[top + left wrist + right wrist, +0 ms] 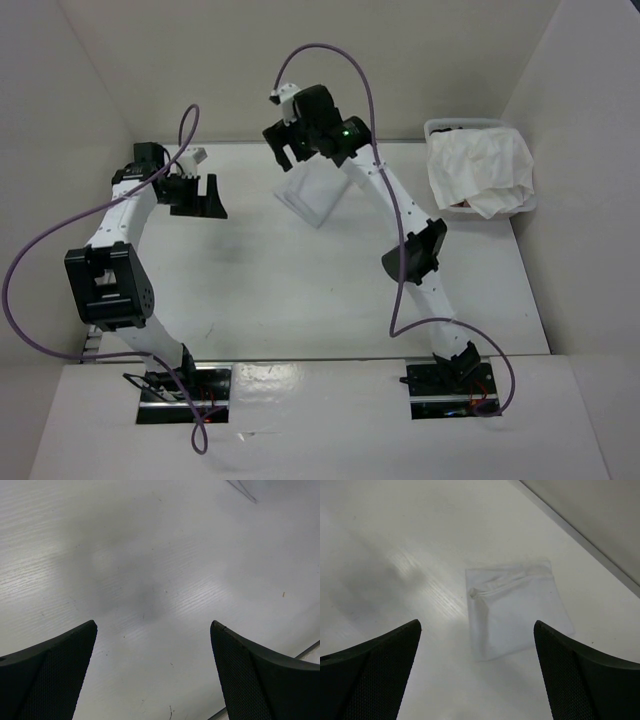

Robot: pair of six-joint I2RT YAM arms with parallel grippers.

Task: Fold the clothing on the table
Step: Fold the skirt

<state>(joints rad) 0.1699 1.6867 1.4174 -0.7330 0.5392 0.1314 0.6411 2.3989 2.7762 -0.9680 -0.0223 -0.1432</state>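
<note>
A white piece of clothing [314, 196] lies folded into a small square on the table [300, 300], towards the back middle. In the right wrist view the clothing [517, 610] lies flat, with a bunched seam along its upper edge. My right gripper [290, 148] hangs open well above the clothing's back-left corner and holds nothing. Its fingers [370, 670] frame the cloth from a distance. My left gripper [200, 208] is open over bare table [150, 555] at the left, apart from the clothing. Nothing lies between its fingers [260, 675].
A clear plastic basket [436, 130] with crumpled white cloth [480, 165] in it stands at the back right corner. White walls enclose the table on the left, back and right. A grey rail [305, 652] runs along the table edge near my left gripper.
</note>
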